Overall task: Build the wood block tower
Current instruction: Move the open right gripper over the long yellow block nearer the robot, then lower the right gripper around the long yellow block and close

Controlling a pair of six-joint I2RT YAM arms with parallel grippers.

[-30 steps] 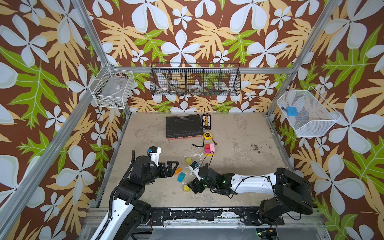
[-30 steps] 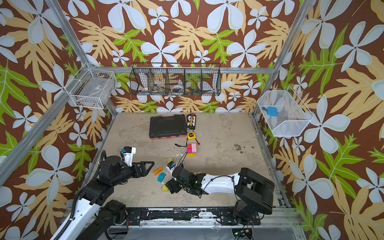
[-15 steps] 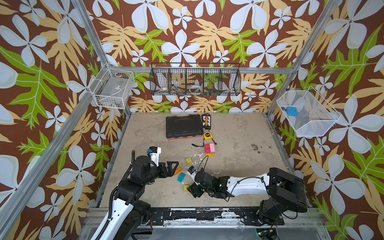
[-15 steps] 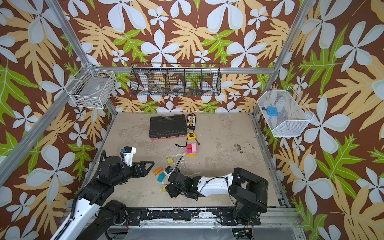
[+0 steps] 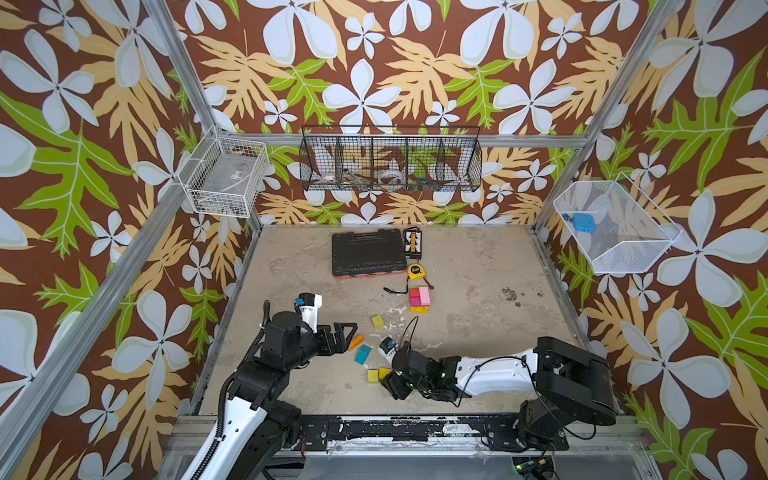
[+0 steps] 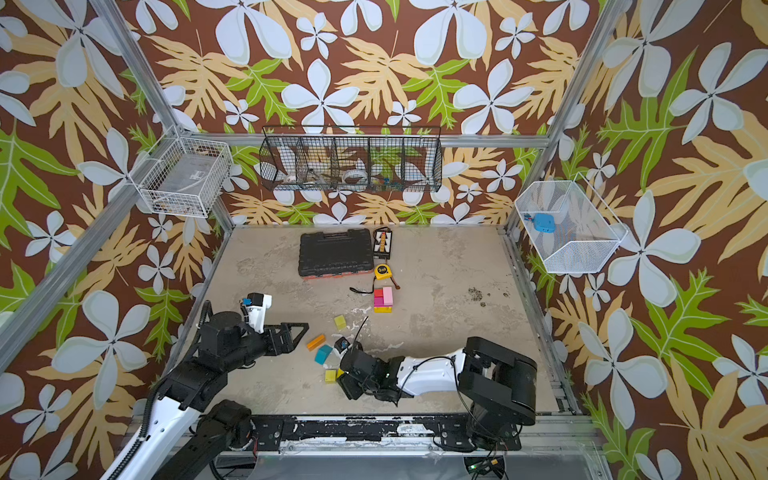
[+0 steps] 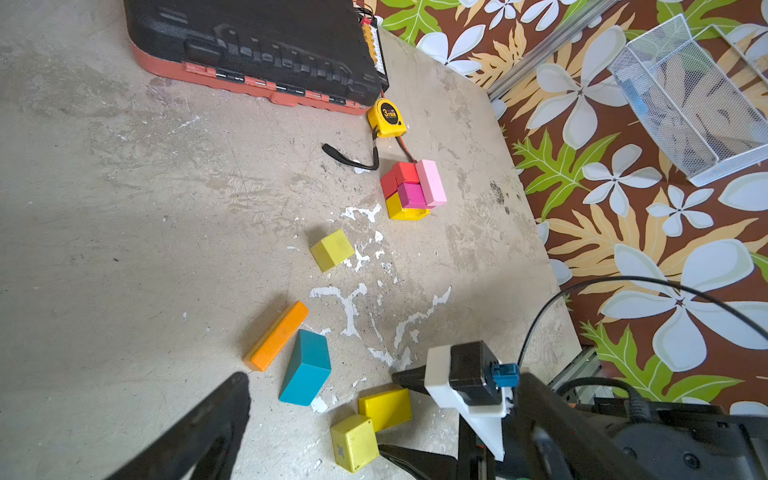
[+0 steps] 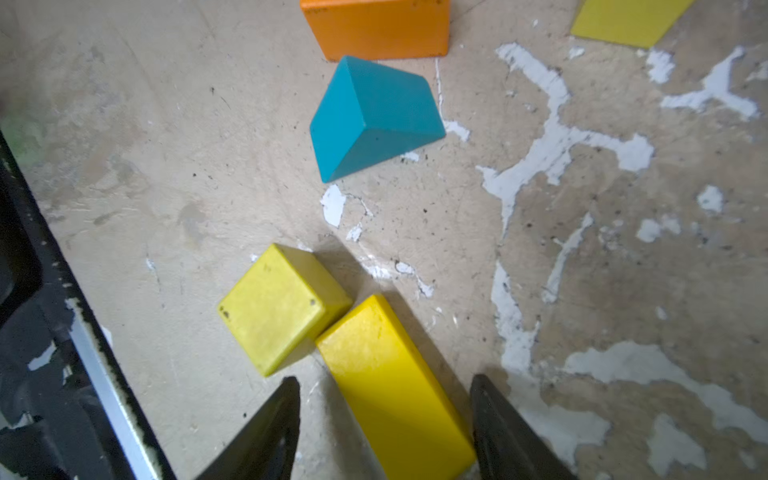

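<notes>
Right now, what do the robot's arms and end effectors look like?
Left arm and right arm: black joints, white shells, black cables alongside. Left end effector and right end effector: black wedge-shaped fingers, white camera mounts with blue plugs.

The left gripper [image 5: 351,334] and right gripper [image 8: 384,380] are showing black tapered wedges, their arms [image 5: 494,372] wearing white shells, black joints, looping cables.

You see the tool case [image 5: 368,252] at the back, tape measure [image 5: 415,272] beside its right corner, tower [image 5: 419,299] just before that, loose wood blocks [image 5: 363,354] further front-left.
</notes>
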